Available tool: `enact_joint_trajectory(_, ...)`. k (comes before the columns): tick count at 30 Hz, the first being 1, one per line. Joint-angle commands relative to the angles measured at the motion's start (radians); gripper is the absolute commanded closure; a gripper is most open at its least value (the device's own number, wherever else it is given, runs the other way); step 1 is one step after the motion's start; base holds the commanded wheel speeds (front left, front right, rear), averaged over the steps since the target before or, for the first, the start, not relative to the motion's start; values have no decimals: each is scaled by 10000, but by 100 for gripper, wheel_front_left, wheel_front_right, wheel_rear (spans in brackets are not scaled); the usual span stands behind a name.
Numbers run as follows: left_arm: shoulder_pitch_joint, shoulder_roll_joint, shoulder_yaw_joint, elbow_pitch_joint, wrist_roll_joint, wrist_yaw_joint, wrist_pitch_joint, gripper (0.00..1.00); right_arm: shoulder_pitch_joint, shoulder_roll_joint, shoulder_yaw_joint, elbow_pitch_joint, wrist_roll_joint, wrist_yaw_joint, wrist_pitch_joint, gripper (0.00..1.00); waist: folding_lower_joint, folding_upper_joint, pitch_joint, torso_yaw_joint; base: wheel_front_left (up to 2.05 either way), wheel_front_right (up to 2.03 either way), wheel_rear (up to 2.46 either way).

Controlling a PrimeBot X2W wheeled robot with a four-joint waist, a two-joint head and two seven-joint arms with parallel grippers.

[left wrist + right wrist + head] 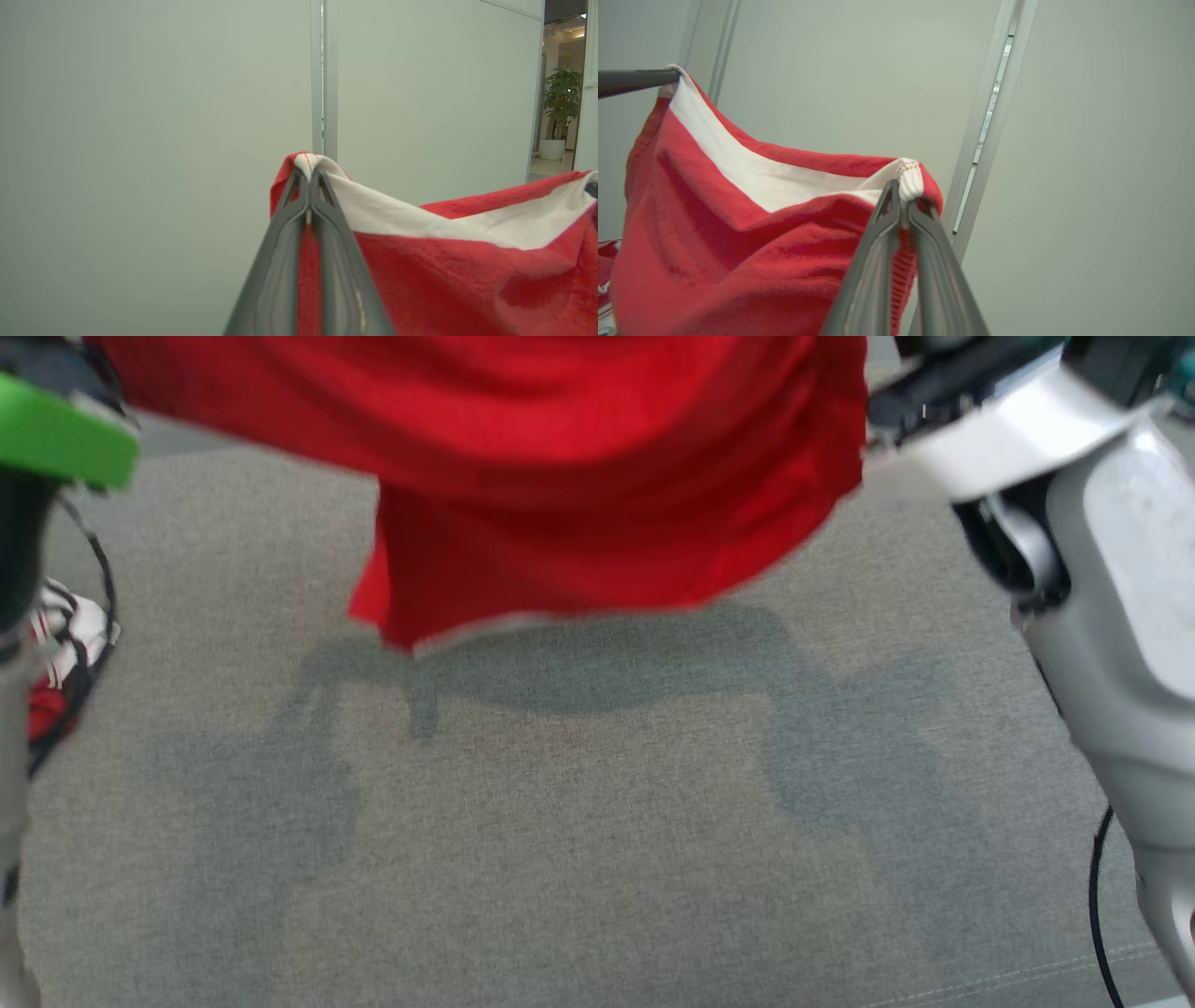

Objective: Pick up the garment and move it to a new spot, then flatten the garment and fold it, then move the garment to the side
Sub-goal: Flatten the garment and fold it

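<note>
While the red garment (579, 476) is sagging below, left pincer (309, 173) is pinching one white-edged corner | right pincer (902, 196) is pinching the other

Garment (560, 457) hanging between left gripper (309, 173) and right gripper (900, 192), 1 corner in each, fabric surface (597, 859) under it, wall (140, 116) beyond both grippers

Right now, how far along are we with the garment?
Done: pickup; the red garment hangs above the grey surface. In hand: left gripper and right gripper each pinch its white-banded edge, holding it spread. Left: laying it down, flattening, folding, moving it aside.
</note>
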State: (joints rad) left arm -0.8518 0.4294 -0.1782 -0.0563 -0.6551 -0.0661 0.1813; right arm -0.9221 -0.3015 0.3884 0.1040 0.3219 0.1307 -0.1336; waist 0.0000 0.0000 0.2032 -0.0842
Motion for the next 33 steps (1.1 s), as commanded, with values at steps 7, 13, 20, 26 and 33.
enact_joint_trajectory(7,-3412,-295,-430,2625,1294,-157,-1189,100,-3337,626,75,3011,-1409,-1,-1036,100,0,0,2840,779,0,0,0)
enact_joint_trajectory(13,-2820,-791,-420,4387,870,-337,-2402,100,-3158,1085,555,4883,-1688,-1,-1319,100,0,0,3868,1042,0,0,0)
enact_joint_trajectory(20,-885,-956,-443,4648,-100,-588,-3603,100,-1386,862,1066,3891,-936,-1,-1326,100,0,0,4014,970,0,0,0)
enact_joint_trajectory(26,1179,-524,-430,3034,-846,-646,-4081,100,166,584,740,2305,-411,-1,-1328,100,0,0,3670,760,0,0,0)
enact_joint_trajectory(33,3753,-457,28,1041,-1078,-509,-4385,100,2144,403,108,704,-114,-1,-1328,100,0,0,2887,840,0,0,0)
